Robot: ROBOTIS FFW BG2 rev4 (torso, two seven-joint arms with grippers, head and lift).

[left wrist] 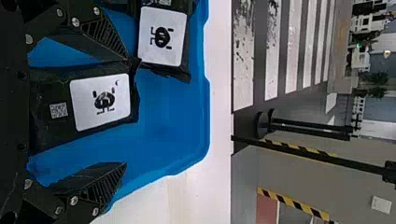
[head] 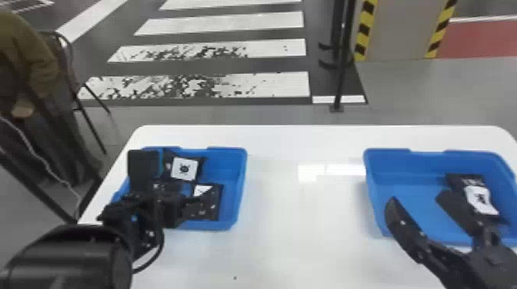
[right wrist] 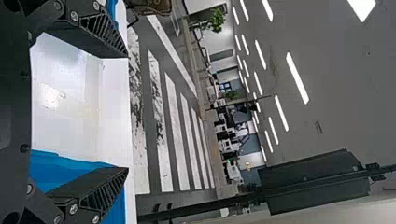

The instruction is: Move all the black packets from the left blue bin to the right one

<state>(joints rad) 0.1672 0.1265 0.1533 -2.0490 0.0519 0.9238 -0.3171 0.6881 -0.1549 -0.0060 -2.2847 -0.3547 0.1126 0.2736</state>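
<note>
Left wrist view: black packet (left wrist: 100, 103) between parted fingers (left wrist: 103, 184)

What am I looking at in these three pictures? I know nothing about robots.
This is a robot with two black arms, each ending in a two-fingered gripper. One picture looks forward and down from its head; the other two come from its wrists, turned sideways. On the white table stand two blue bins. In the left bin I can see a far packet and a near packet; in the right bin, a labelled packet. The left gripper and right gripper are open, apparently holding nothing.
</note>
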